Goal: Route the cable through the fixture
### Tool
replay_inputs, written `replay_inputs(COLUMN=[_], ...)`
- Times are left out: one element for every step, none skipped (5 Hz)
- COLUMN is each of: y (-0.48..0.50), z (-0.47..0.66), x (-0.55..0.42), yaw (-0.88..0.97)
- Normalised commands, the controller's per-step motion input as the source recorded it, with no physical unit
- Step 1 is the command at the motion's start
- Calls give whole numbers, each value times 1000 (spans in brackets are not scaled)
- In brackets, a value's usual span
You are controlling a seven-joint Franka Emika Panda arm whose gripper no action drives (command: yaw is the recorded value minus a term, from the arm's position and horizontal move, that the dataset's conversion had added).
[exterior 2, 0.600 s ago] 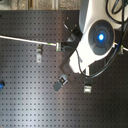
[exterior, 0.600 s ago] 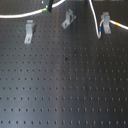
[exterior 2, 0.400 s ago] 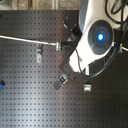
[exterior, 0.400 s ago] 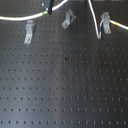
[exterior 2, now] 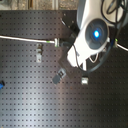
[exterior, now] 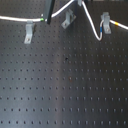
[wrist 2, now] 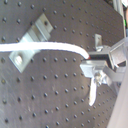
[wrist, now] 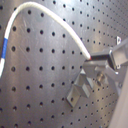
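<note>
Cord first: the long, thin white cable (exterior: 85, 17) is lying across the far part of the black perforated metal board (exterior: 65, 85) in the first exterior view, running in from the first exterior view's left edge, rising toward the top, then looping down and across to a yellow band beside the right-hand bracket. That view is showing 3 small grey metal clip brackets (exterior: 30, 33) standing on the board, with the cable passing close above the left 1, where a small green mark is showing. The second exterior view is looking straight down instead, and the white robot arm with its glowing blue ring (exterior 2: 95, 34) is covering much of the cable there. Only the first wrist view is showing a blue band on the cable. Both wrist views are showing the grey metal gripper (wrist 2: 92, 56) pinching the cable's white run between its fingertips, just above a bracket.
</note>
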Motion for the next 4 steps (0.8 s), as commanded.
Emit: replay_inputs(y=[-167, -58, 35, -44], z=[97, 23, 62, 115], x=[-522, -487, -452, -132], yaw=[100, 263, 314, 31])
